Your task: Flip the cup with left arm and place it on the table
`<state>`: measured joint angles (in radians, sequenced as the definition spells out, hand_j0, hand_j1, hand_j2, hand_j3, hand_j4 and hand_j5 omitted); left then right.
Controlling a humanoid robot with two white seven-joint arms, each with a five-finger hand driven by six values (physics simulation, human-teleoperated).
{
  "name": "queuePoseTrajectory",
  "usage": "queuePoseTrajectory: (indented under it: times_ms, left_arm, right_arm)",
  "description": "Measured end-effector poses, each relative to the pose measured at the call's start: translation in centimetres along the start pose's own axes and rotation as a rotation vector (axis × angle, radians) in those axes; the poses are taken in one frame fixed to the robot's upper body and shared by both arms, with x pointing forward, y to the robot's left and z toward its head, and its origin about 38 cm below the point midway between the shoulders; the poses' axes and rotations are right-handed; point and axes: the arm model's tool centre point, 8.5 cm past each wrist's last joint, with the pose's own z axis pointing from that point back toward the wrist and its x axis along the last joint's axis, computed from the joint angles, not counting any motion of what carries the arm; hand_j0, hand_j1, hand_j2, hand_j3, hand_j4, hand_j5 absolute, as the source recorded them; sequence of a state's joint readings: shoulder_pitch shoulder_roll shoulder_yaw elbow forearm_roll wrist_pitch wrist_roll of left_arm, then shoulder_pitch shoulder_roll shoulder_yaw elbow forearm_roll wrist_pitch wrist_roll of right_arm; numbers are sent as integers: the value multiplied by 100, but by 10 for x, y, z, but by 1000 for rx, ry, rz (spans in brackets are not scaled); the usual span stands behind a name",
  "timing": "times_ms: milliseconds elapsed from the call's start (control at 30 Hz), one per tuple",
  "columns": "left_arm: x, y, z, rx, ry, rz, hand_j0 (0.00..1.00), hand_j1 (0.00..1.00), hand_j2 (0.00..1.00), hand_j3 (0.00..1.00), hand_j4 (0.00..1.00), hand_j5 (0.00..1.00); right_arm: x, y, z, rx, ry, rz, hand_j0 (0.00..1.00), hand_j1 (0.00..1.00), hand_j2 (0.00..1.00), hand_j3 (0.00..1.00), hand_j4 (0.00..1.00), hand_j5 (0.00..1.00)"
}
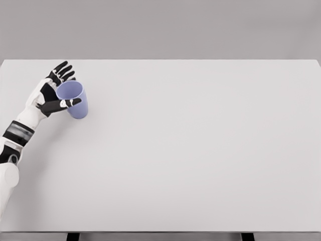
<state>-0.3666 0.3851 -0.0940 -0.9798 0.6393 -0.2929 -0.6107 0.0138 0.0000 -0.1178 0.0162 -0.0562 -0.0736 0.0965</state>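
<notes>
Cup (74, 99): you have one, lilac, at the worktop's (200, 150) far-left area, mouth up and tilted toward the camera | Left hand (54, 93): one in view, thumb across the cup's near side, fingers spread behind its rim | Worktop: one, white.

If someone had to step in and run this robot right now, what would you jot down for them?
Left hand: at the table's far left, thumb and fingers around the purple cup, fingers fairly spread.
Right arm: out of view.
Cup: mouth up, tilted toward the camera, at the white table; whether its base rests there is unclear.
Done: cup appears flipped upright.
Left: settle it flat, let go, pull the hand away.
</notes>
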Motion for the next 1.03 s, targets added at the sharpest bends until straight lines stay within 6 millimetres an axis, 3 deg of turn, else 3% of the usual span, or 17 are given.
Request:
queuePoseTrajectory:
  times_ms: [300,567,800,1033]
  left_arm:
    - [17,5,-1,7,-50,-20,100,100,100,100,100,100]
    - [65,16,-1,-27,-120,-125,100,100,100,100,100,100]
    - [95,6,39,-149,-78,-282,100,100,100,100,100,100]
    - [131,-20,59,-300,-72,-420,100,100,100,100,100,100]
  right_arm:
    - [0,0,0,0,0,0,100,100,100,100,100,100]
    - [0,0,0,0,-1,0,100,100,100,100,100,100]
    - [0,0,0,0,0,0,100,100,100,100,100,100]
    - [0,0,0,0,0,0,100,100,100,100,100,100]
